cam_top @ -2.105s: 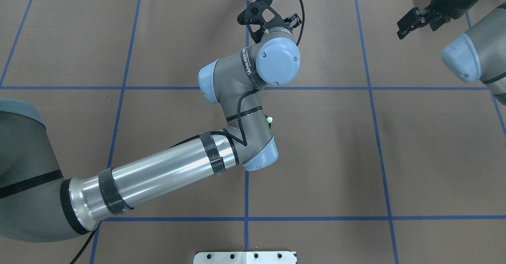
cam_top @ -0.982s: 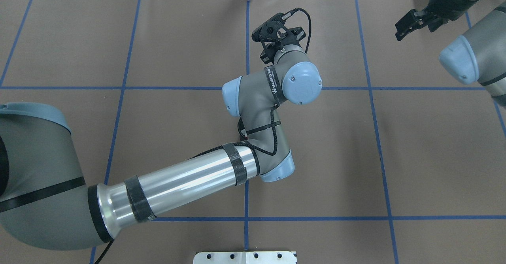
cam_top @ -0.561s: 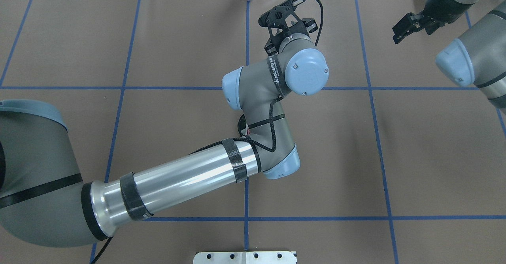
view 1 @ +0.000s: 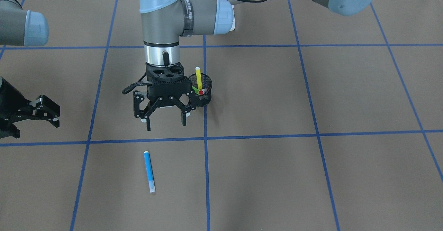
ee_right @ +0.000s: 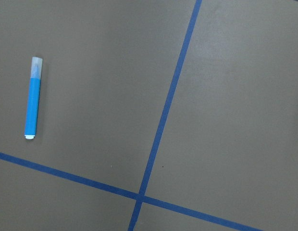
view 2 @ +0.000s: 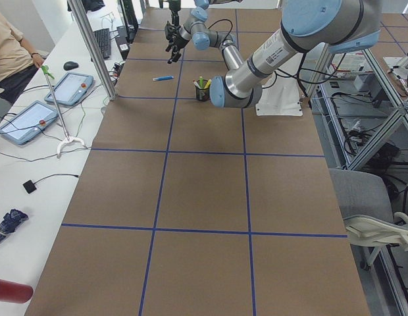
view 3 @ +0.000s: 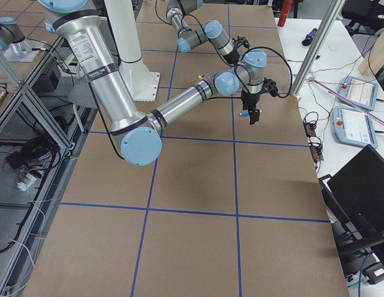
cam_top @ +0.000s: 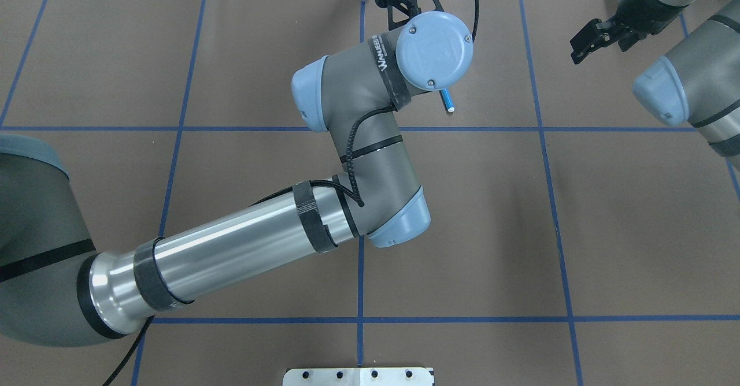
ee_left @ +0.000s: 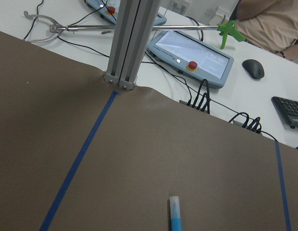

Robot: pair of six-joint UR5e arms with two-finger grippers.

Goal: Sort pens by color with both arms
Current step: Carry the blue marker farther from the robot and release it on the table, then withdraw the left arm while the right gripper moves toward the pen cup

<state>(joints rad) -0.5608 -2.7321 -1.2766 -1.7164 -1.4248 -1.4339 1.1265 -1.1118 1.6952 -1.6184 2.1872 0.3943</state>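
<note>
A blue pen (view 1: 149, 171) lies flat on the brown table, alone; it also shows in the right wrist view as the blue pen (ee_right: 33, 98) and, partly cut off, in the left wrist view (ee_left: 177, 217). My left gripper (view 1: 166, 125) hangs open and empty above the table, between the pen and a black mesh cup (view 1: 201, 92). In the cup stand a yellow pen (view 1: 198, 76), a green pen (view 1: 195, 90) and a red-capped pen (view 1: 201, 91). My right gripper (view 1: 55, 117) hovers open and empty, apart from the pens, at the table's side.
Blue tape lines (view 1: 205, 137) divide the table into squares. Beyond the far edge are a metal post (ee_left: 130, 43), tablets (ee_left: 192, 52), cables and a seated person (view 2: 10, 49). In the overhead view my left arm (cam_top: 370, 160) covers the cup.
My left wrist has swung toward the table's far edge, and one end of the blue pen now shows beside it. The right gripper has drifted slightly leftward.
</note>
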